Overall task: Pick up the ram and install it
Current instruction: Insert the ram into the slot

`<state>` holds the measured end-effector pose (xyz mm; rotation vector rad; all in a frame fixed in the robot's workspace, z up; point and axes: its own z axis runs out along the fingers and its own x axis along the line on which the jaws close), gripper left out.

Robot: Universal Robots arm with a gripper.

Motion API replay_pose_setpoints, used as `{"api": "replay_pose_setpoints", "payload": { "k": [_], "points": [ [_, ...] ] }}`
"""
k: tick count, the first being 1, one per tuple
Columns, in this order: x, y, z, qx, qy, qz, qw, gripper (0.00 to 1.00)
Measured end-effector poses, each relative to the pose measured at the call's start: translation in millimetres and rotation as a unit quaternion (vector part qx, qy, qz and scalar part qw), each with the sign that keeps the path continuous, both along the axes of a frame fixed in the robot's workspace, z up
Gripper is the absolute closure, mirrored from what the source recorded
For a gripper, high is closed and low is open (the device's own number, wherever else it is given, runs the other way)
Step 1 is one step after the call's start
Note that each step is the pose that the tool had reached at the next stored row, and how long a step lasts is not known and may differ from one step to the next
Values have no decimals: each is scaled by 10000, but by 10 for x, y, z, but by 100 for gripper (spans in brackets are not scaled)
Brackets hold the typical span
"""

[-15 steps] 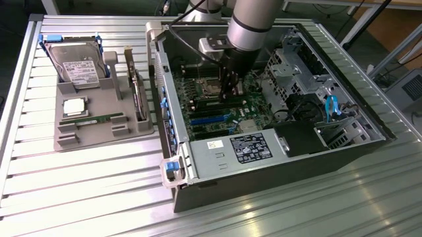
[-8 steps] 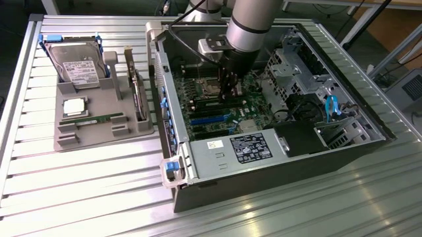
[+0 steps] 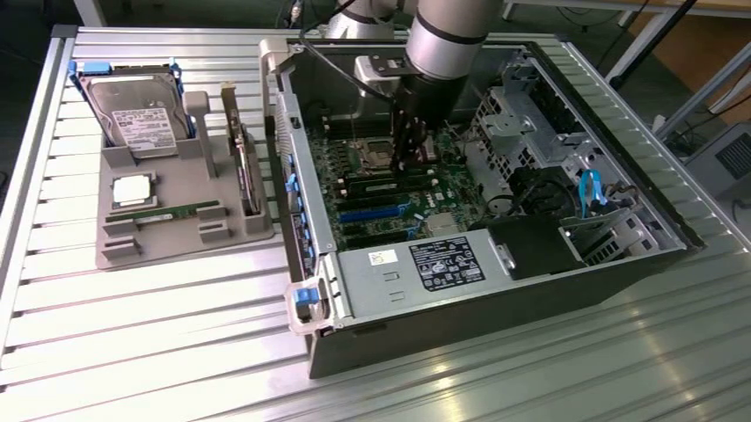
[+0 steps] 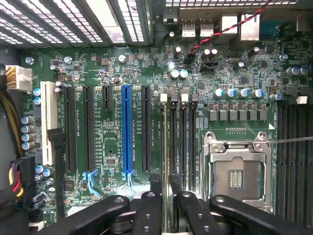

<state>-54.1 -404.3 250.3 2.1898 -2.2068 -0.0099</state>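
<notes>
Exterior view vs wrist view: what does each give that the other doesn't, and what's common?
Exterior view adds: the grey tray outside the case, on the exterior view's left, holding a hard drive, a processor chip, a ram stick lying flat and an upright expansion card.
Wrist view adds: a red-and-black wire and a white slot.
Both: the gripper low over the motherboard, and the empty CPU socket.

The arm (image 3: 452, 35) reaches steeply down, tool (image 3: 411, 158) clear above the ram (image 4: 165, 147).
</notes>
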Motion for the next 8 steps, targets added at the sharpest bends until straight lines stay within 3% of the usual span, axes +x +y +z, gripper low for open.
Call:
{"api": "replay_pose_setpoints", "payload": {
  "k": [1, 3, 4, 7, 8],
  "points": [
    [96, -2, 2, 0, 9, -1, 10000, 90],
    [269, -3, 3, -1, 17, 0, 10000, 90],
    [430, 0, 3, 0, 17, 0, 10000, 90],
    [738, 1, 14, -1, 28, 0, 10000, 90],
    [773, 1, 58, 0, 28, 0, 10000, 90]
  ]
}}
